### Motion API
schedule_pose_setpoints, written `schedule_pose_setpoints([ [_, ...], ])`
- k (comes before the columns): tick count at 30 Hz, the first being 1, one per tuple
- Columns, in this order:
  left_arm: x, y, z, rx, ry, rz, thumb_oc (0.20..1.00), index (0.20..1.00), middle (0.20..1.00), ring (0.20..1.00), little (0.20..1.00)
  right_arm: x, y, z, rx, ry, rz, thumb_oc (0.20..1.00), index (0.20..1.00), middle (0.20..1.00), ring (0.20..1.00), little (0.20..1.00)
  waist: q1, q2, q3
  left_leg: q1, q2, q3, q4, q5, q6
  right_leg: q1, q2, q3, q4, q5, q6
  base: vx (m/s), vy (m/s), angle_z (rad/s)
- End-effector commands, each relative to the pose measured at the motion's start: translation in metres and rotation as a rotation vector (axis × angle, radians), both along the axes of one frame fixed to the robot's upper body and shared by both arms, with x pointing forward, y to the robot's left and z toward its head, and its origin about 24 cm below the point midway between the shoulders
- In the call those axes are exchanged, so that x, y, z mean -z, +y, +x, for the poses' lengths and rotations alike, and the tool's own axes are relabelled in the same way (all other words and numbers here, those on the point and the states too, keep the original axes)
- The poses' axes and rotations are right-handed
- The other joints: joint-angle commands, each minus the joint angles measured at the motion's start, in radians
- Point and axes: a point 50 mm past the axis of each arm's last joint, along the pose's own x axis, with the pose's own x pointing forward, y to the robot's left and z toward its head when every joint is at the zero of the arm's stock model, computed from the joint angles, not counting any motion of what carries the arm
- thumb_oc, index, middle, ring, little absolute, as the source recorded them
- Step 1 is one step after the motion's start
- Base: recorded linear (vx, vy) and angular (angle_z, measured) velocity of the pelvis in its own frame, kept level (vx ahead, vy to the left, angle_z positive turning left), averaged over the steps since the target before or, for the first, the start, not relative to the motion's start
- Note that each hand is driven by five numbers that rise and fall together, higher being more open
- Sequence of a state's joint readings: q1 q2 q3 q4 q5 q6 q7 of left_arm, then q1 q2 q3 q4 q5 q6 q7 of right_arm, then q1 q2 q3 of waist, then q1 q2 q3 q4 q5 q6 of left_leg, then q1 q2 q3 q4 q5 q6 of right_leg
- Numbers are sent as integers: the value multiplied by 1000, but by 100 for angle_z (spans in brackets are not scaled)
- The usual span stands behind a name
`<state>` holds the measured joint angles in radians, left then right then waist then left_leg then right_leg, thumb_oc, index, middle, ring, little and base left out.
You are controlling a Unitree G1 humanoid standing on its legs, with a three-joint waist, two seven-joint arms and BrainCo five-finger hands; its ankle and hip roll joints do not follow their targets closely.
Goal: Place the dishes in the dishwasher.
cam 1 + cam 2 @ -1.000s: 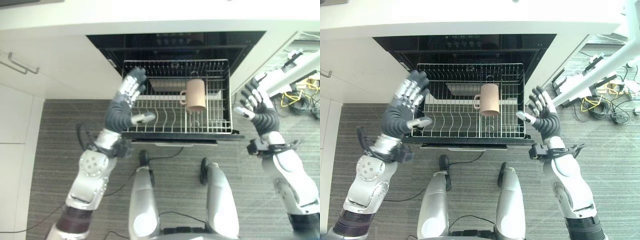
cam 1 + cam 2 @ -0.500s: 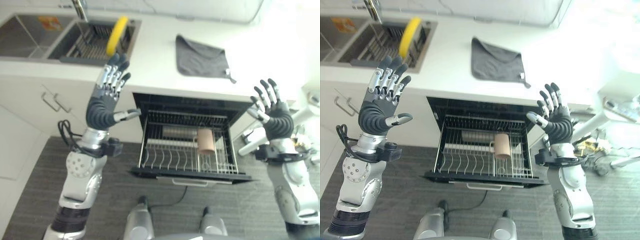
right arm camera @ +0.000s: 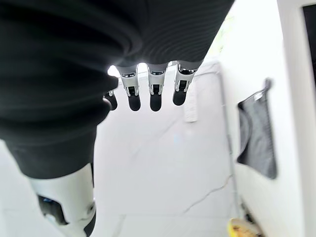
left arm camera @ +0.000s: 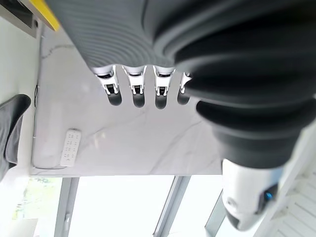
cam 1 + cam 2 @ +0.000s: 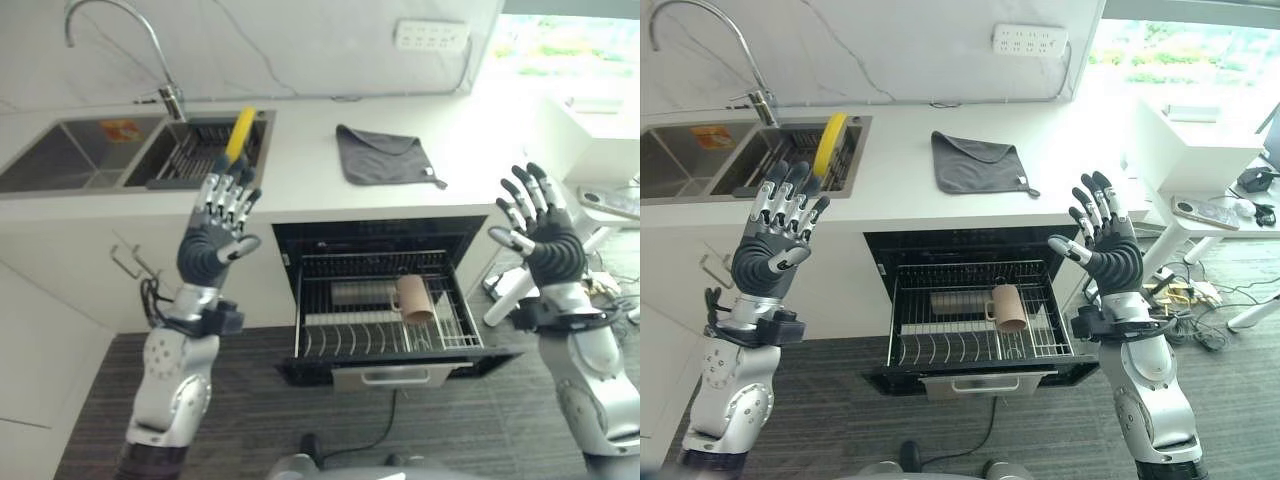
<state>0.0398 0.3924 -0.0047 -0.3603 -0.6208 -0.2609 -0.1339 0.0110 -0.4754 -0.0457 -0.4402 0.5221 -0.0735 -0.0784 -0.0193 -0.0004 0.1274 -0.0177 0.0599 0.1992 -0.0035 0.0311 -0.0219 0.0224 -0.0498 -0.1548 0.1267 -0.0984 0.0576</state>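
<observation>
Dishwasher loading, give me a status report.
Left hand and right hand raised, open, empty. Mug in rack. Yellow plate in sink rack. Nothing blocking.

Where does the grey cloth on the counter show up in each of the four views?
Left eye view: grey cloth lies on the counter above the open dishwasher.
Right eye view: same spot on the counter.
Left wrist view: dark shape cut off by the picture's edge.
Right wrist view: dark patch on the white counter.
Shared landmark: the white socket strip on the wall.

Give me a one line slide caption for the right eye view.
Both hands, left and right, raised open above the pulled-out dishwasher rack holding a mug.
</observation>
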Motion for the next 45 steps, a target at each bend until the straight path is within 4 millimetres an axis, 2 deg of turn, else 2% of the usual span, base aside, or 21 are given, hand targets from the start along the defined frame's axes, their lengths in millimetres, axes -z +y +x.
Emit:
schedule_pose_setpoints([
  [1, -19, 2, 3, 19, -75, 30, 1000, 1000, 1000, 1000, 1000, -25, -5, -2, 10, -134, 40, 1000, 1000, 1000, 1000, 1000, -23, -22, 14, 44, -72, -10, 122, -81, 11, 19, 32, 1, -55, 70, -22, -73, -72, 4],
  [3, -19, 1, 3, 32, -71, 20, 1000, 1000, 1000, 1000, 1000, -26, -9, -2, 23, -130, 29, 1000, 1000, 1000, 1000, 1000, -24, -25, 20, -3, -55, 1, 207, -72, -15, 35, 18, -1, -72, 81, -27, -93, -2, 16],
  [6, -18, 0, -2, 37, -80, 8, 1000, 1000, 1000, 1000, 1000, -31, -7, 2, 15, -131, -1, 1000, 1000, 1000, 1000, 1000, -30, -37, 16, 9, 43, -5, 209, -61, -42, 33, -15, 5, -86, 101, -18, -53, 264, 10],
  [7, -16, 5, -6, 4, -76, 3, 1000, 1000, 1000, 1000, 1000, -33, -12, -1, 2, -129, -34, 1000, 1000, 1000, 1000, 1000, -46, -27, 5, 51, 181, -16, 105, 69, -95, 29, -22, 27, -100, 106, -12, 36, 522, -5],
  [8, -15, 5, -6, 3, -74, 0, 1000, 1000, 1000, 1000, 1000, -33, -13, -2, 2, -128, -37, 1000, 1000, 1000, 1000, 1000, -47, -24, 3, 56, 200, -19, 88, 92, -105, 30, -22, 29, -103, 106, -11, 69, 664, 2],
  [9, -12, 6, -9, -6, -73, -10, 1000, 1000, 1000, 1000, 1000, -37, -18, -6, 0, -131, -59, 1000, 1000, 1000, 1000, 1000, -52, -17, 2, 61, 287, -39, 37, 194, -142, 28, -36, 41, -112, 110, -2, 49, 479, 4],
  [11, -2, 11, -12, -33, -65, -45, 1000, 1000, 1000, 1000, 1000, -47, -23, -5, -6, -144, -95, 1000, 1000, 1000, 1000, 1000, -62, 5, 7, 91, 379, -66, -31, 254, -181, -2, -83, 63, -99, 105, 20, 56, 916, -39],
  [12, 0, 13, -13, -30, -69, -68, 1000, 1000, 1000, 1000, 1000, -52, -24, -2, -1, -153, -108, 1000, 1000, 1000, 1000, 1000, -61, 21, 12, 89, 394, -84, -46, 264, -194, -23, -109, 73, -73, 96, 32, 73, 1008, -67],
  [15, -1, 20, -16, -54, -76, -60, 1000, 1000, 1000, 1000, 1000, -55, -19, 1, -2, -160, -139, 1000, 1000, 1000, 1000, 1000, -69, 37, 23, 98, 373, -59, -8, 156, -211, -54, -196, 109, -44, 117, 103, 120, 769, -30],
  [17, -4, 25, -17, -57, -70, -56, 1000, 1000, 1000, 1000, 1000, -54, -22, -1, 17, -159, -134, 1000, 1000, 1000, 1000, 1000, -73, 26, 26, 88, 358, -7, 53, 95, -211, -53, -249, 103, -46, 145, 145, 102, 553, -2],
  [18, -7, 26, -14, -32, -71, -44, 1000, 1000, 1000, 1000, 1000, -53, -27, -4, 49, -159, -114, 1000, 1000, 1000, 1000, 1000, -68, 8, 30, 69, 330, -3, 114, 16, -200, -42, -297, 96, -49, 175, 168, 134, 604, 15],
  [21, -8, 25, -12, 9, -56, 7, 1000, 1000, 1000, 1000, 1000, -45, -38, -15, 107, -135, -100, 1000, 1000, 1000, 1000, 1000, -49, -27, 38, 32, 247, -68, 215, -93, -161, -29, -387, 98, -41, 264, 176, 148, 461, 42],
  [25, -9, 26, -10, 31, -40, 66, 1000, 1000, 1000, 1000, 1000, -33, -37, -19, 131, -102, -75, 1000, 1000, 1000, 1000, 1000, -7, -58, 45, 34, 144, -52, 226, -145, -91, -43, -474, 11, -5, 428, 174, 91, 482, 28],
  [27, -8, 27, -11, 19, -24, 56, 1000, 1000, 1000, 1000, 1000, -29, -31, -14, 117, -88, -74, 1000, 1000, 1000, 1000, 1000, 10, -55, 44, 59, 113, -32, 207, -154, -67, -47, -436, -22, 8, 396, 157, 9, 433, -38],
  [28, -8, 26, -10, 21, -20, 58, 1000, 1000, 1000, 1000, 1000, -28, -28, -12, 115, -88, -76, 1000, 1000, 1000, 1000, 1000, 7, -56, 40, 64, 95, -29, 183, -143, -54, -58, -397, -11, 15, 370, 148, 24, 497, -61],
  [29, -7, 23, -7, 25, -17, 80, 1000, 1000, 1000, 1000, 1000, -27, -25, -10, 108, -86, -74, 1000, 1000, 1000, 1000, 1000, 3, -55, 34, 78, 61, -34, 144, -138, -33, -64, -309, -1, 35, 307, 133, -5, 470, -53],
  [32, -9, 17, -4, -5, -32, 142, 1000, 1000, 1000, 1000, 1000, -27, -27, -10, 86, -93, -66, 1000, 1000, 1000, 1000, 1000, -11, -68, 26, 95, 12, -31, 85, -120, -2, -87, -192, -10, 70, 271, 125, -1, 298, 2],
  [35, -7, 10, 1, 9, 3, 139, 1000, 1000, 1000, 1000, 1000, -26, -33, -12, 93, -86, -60, 1000, 1000, 1000, 1000, 1000, -29, -67, 16, 105, -12, -56, 54, -108, 13, -68, -86, 28, 44, 187, 98, 25, 130, 5],
  [37, -3, 2, 3, 46, 28, 114, 1000, 1000, 1000, 1000, 1000, -25, -34, -11, 92, -76, -58, 1000, 1000, 1000, 1000, 1000, -44, -65, 7, 120, -31, -66, 16, -92, 18, -44, -11, 52, -26, 139, 59, 30, 74, -2],
  [40, -5, -3, 5, 56, 3, 98, 1000, 1000, 1000, 1000, 1000, -26, -34, -10, 94, -96, -50, 1000, 1000, 1000, 1000, 1000, -55, -62, -2, 131, -57, -72, -24, -78, 29, -27, 22, 84, -110, 158, 44, -7, -99, -8],
  [45, -8, -5, 8, 43, -18, 67, 1000, 1000, 1000, 1000, 1000, -31, -25, -2, 87, -119, -40, 1000, 1000, 1000, 1000, 1000, -61, -41, -12, 136, -48, -33, -14, -80, 13, 8, 32, 87, -175, 178, 30, 16, -204, -1],
])
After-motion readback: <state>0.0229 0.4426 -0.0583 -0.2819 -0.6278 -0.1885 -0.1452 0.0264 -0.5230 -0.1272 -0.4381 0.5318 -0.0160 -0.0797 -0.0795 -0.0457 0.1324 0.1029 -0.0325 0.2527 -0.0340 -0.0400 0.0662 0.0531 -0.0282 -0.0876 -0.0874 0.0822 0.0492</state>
